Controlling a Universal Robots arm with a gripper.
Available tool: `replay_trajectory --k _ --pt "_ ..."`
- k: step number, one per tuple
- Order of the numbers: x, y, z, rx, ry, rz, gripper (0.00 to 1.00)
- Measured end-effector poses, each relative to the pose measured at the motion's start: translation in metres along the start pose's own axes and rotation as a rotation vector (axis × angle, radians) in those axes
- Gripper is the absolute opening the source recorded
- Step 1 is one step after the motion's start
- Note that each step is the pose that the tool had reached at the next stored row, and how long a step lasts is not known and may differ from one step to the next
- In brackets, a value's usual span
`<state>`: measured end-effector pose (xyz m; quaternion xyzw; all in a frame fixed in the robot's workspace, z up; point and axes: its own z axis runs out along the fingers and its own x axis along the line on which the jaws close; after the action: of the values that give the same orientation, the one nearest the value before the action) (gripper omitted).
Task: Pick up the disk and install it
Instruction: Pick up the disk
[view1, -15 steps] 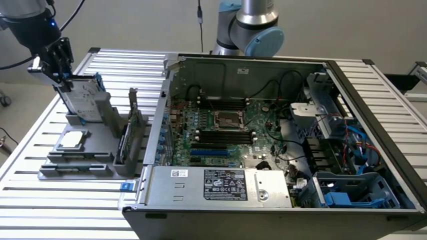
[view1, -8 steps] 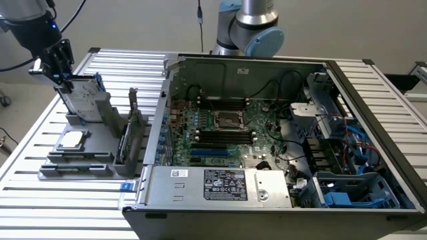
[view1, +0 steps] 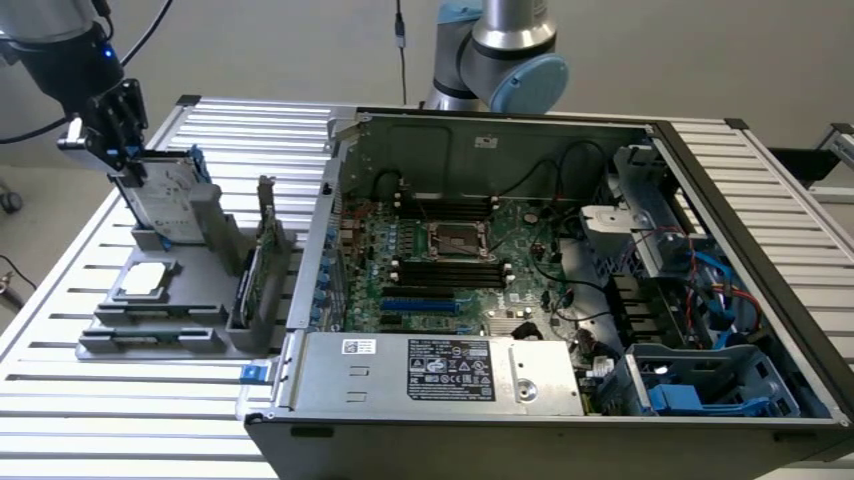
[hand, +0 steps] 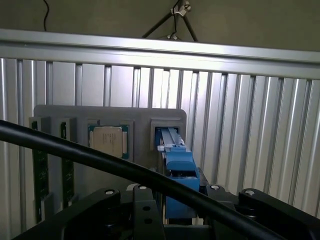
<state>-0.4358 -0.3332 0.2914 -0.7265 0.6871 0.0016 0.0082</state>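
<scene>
Gripper (view1: 127, 170) at the top edge of the disk (view1: 171, 200), which stands on edge in its slot at the end of the grey holder (view1: 200, 300) farthest from the exterior camera. This is on the exterior view's left, well apart from the open computer case (view1: 747, 250). In the wrist view the disk's blue rail (hand: 177, 167) lies within the gripper's span, but I cannot tell whether it is clamped or merely straddled.

I judge the step in hand to be the pick-up. The disk's lower edge appears seated in the holder, so installation is not yet begun. The next move, as I read it, calls for a confirmed hold and a pull straight along the slot, lest the rails bind against its walls.

Arm pose: wrist (view1: 60, 45) high above that end of the holder, tool pointing straight down, with a black cable (hand: 75, 150) crossing the wrist view. Near the disk, a square chip (view1: 144, 280) lies flat in the holder.
</scene>
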Motion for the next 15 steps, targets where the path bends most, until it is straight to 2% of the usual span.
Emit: replay_trajectory --k 5,15 --pt "0.0001 0.0000 0.0005 -0.0036 0.0021 0.000 0.41" --pt "-0.0024 0.0002 0.0013 -0.0052 0.0178 0.000 0.41"
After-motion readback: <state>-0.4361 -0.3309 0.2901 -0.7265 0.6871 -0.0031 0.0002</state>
